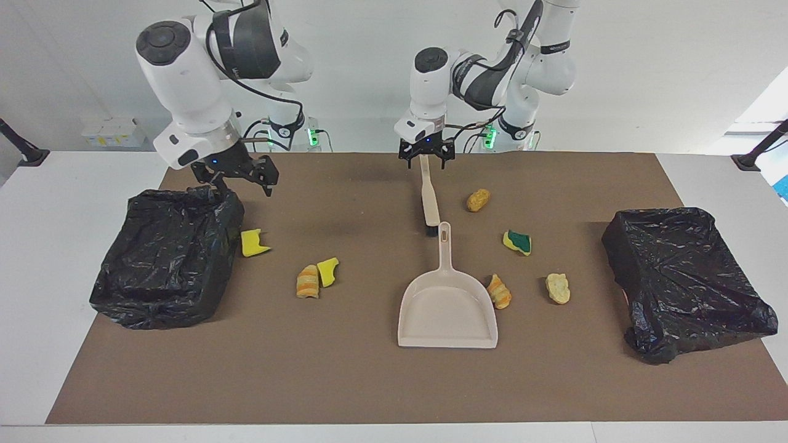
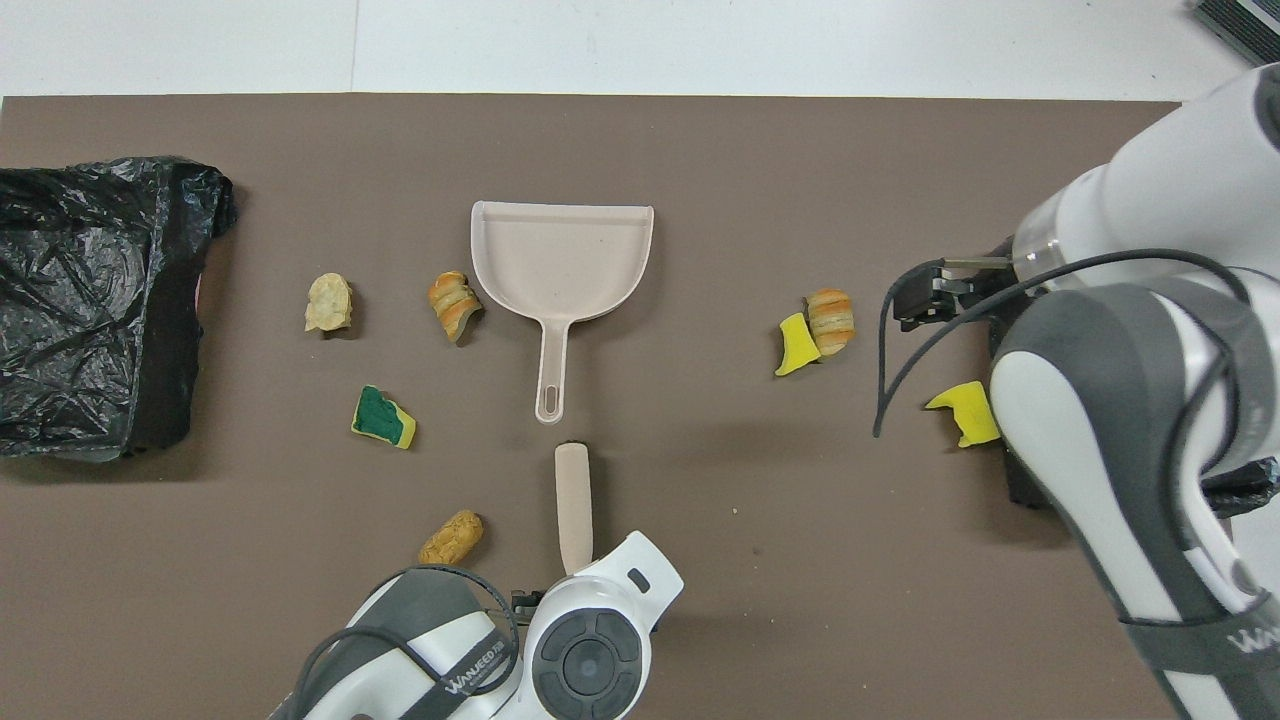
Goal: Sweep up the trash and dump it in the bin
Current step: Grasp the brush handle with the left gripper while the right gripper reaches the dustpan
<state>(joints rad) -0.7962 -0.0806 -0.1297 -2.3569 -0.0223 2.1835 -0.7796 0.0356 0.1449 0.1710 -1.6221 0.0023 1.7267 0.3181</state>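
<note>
Hovering with fingers spread apart, the right gripper (image 1: 237, 175) is hanging over the mat beside the black-lined bin (image 1: 166, 258) at the right arm's end; seven trash scraps (image 1: 308, 282) are lying scattered on the brown mat (image 1: 345, 381) on both sides of the beige dustpan (image 1: 447, 307); the left gripper (image 1: 426, 159), jaws apart, is sitting over the handle of the beige brush (image 1: 428, 197); another black-lined bin (image 1: 683, 277) is resting at the left arm's end.

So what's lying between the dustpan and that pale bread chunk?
A striped croissant lies beside the dustpan, with bare mat before the bread chunk; both views show it.
</note>
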